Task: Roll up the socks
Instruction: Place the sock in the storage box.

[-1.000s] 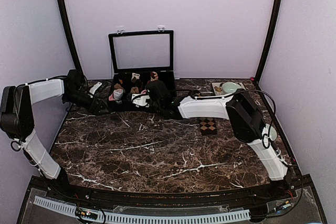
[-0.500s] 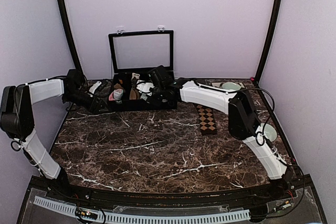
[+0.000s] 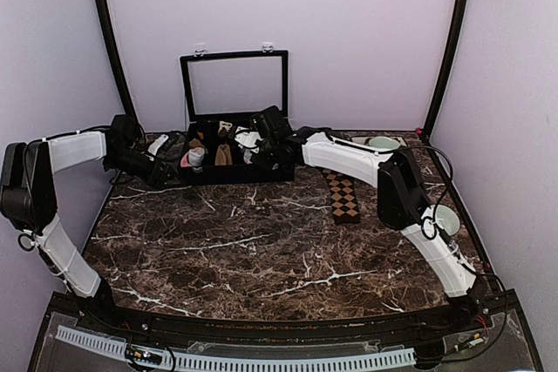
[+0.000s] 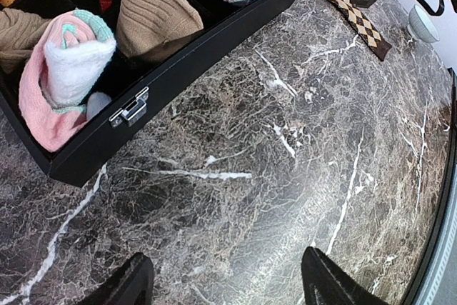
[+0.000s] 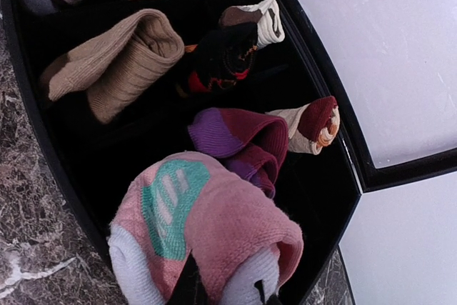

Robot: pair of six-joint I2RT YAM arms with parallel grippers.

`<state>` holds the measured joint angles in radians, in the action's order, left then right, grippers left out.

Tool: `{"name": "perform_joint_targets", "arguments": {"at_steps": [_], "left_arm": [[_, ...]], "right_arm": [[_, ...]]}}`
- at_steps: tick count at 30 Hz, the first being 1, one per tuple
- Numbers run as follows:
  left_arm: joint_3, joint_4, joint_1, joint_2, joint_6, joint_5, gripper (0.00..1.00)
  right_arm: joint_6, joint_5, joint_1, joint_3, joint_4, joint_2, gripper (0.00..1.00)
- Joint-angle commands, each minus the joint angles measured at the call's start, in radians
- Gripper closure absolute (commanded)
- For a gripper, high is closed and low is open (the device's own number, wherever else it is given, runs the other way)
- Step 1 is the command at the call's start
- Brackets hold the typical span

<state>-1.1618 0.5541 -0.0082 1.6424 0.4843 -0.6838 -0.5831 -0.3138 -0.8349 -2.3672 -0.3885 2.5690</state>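
Note:
My right gripper point(image 5: 225, 292) is shut on the pink sock point(image 5: 214, 223), which is rolled into a bundle with a mint-green patch and a white inside. It hangs over the right front part of the open black box point(image 3: 235, 179). The top view shows this gripper point(image 3: 255, 147) reaching in from the right. The dark brown sock with tan checks point(image 3: 342, 195) lies flat and stretched out on the marble, right of the box. My left gripper point(image 4: 228, 278) stands open over bare marble just before the box's left front corner, holding nothing.
The box holds other bundles: tan ribbed point(image 5: 118, 62), maroon and purple point(image 5: 243, 141), black with orange point(image 5: 225, 55), and a second pink and mint roll point(image 4: 61, 69). Its lid point(image 3: 235, 84) stands upright behind. A mint dish point(image 3: 381, 143) sits at the back right.
My right arm has carried the pink roll from the box's front edge back over the box. The full checked sock now shows on the table. The left arm has stayed put.

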Motion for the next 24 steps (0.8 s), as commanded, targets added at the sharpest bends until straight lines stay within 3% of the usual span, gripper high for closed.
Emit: {"name": "perform_joint_targets", "arguments": {"at_steps": [1, 24], "left_arm": [[0.012, -0.003, 0.008, -0.004, -0.011, -0.013, 0.26], [0.027, -0.017, 0.013, -0.013, -0.017, -0.017, 0.27]], "right_arm": [[-0.045, -0.006, 0.013, -0.033, 0.033, 0.023, 1.0], [-0.231, 0.025, 0.024, -0.053, 0.243, 0.09, 1.0]]}}
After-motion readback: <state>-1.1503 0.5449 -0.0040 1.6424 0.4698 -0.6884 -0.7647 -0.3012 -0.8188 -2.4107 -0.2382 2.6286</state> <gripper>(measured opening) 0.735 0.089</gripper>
